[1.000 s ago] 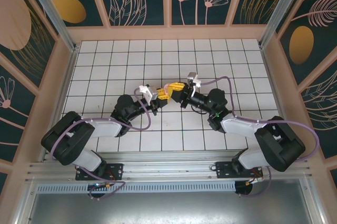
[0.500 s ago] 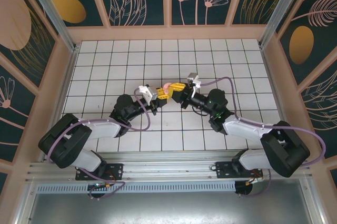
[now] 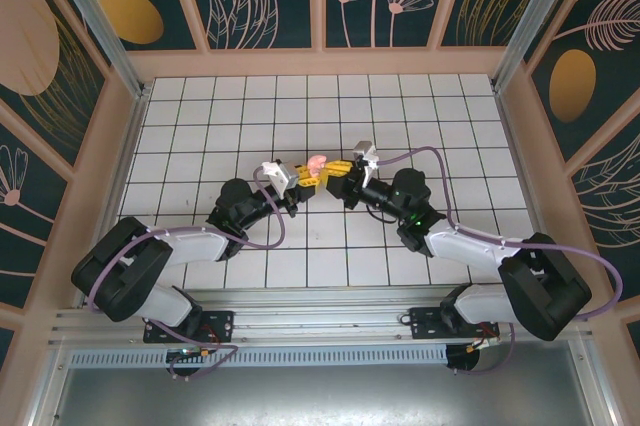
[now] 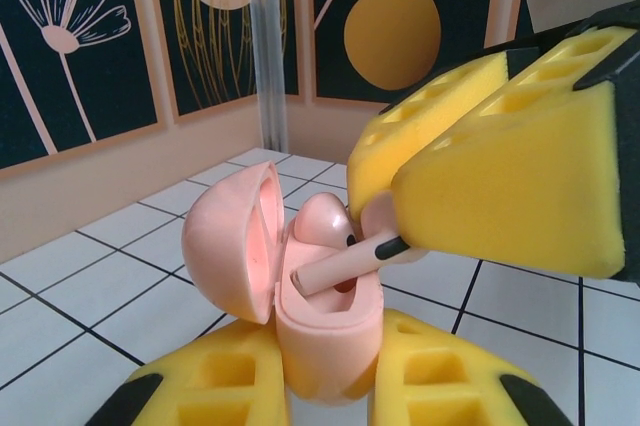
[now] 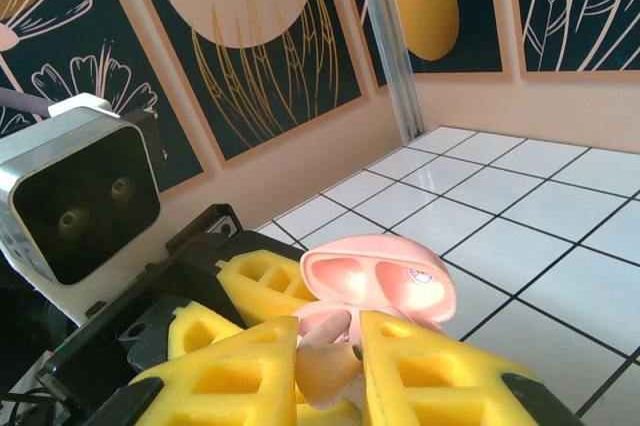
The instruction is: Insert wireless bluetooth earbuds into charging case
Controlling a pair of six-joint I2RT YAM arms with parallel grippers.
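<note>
R gripper is nipped narrow on an earbud: pale pink, pinched btwn its yellow foam pads, stem poking out toward 8 o'clock w/ its free end over the open mouth of the charging case. A rounded pink lump sits in the case just behind the stem, at its 12 o'clock; can't tell if that's the other bud or part of this one. Case stands upright, lid flipped back at 9 o'clock of the body, hollow side facing the bud. L gripper is clamped on the case's lower body, one yellow pad touching at 7 o'clock, the other at 5 o'clock.

Top view: case is over the middle tiles of the table, L gripper at its 7 o'clock, R gripper at its 3 o'clock, the two sets of pads almost meeting. L arm runs toward 7 o'clock to its base, R arm toward 4 o'clock; a purple cable loops along each. Table = white tiles w/ dark grid lines. Around it, dark wall panels w/ flower & leaf prints and gold ovals at 9, 12 and 3 o'clock; alu posts at approx 11 and 1 o'clock. From the R wrist, the L wrist's grey camera box is at 9 o'clock of the lid.
</note>
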